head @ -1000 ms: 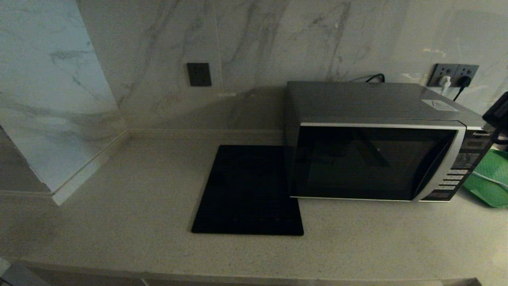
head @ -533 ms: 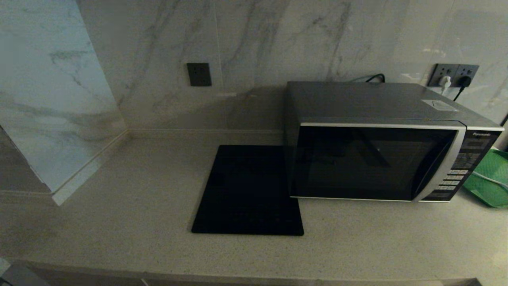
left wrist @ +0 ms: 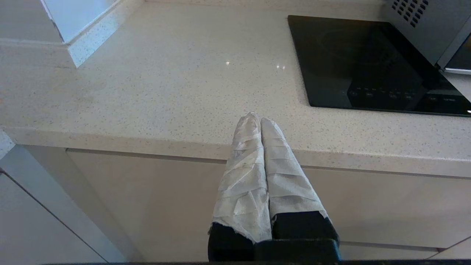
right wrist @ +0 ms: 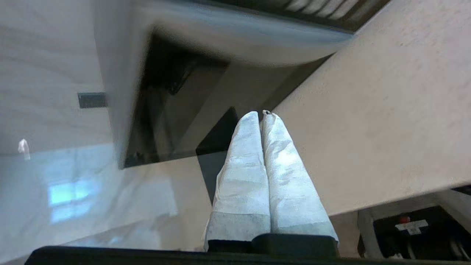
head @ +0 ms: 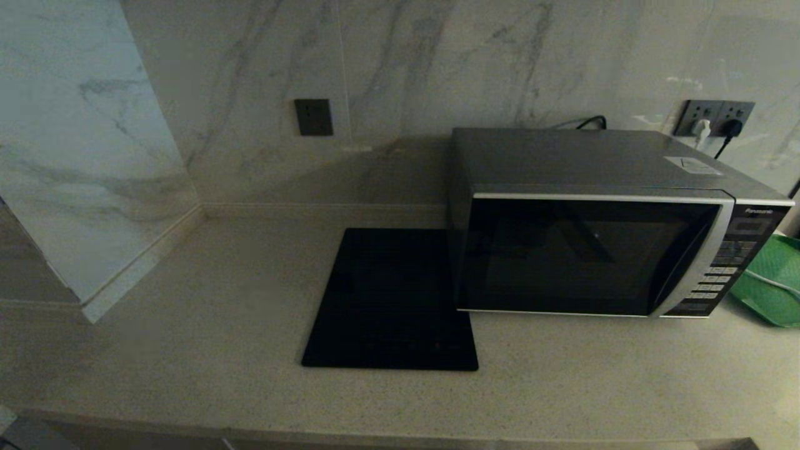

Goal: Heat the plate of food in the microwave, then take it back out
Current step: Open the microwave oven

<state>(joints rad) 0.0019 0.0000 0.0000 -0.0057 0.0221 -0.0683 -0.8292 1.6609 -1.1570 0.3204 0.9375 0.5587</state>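
The silver-grey microwave (head: 587, 250) stands on the right of the counter with its dark glass door closed. The plate of food is out of view in every frame. Neither arm shows in the head view. My left gripper (left wrist: 256, 119) is shut and empty, its white-wrapped fingers pressed together, hanging in front of the counter's front edge, left of the black slab. My right gripper (right wrist: 259, 115) is also shut with nothing in it, held off to the microwave's (right wrist: 165, 110) right and pointing across its front toward the slab.
A flat black square slab (head: 390, 300) lies on the pale speckled counter (head: 187, 350) just left of the microwave. A green tray (head: 772, 281) sits at the far right. Wall sockets (head: 715, 119) with plugged cords are behind the microwave. A marble side wall (head: 81, 175) closes the left.
A second ago a dark part of my right arm showed at the right edge beside the microwave's button panel; it has pulled out of the head view. Nothing else moved.
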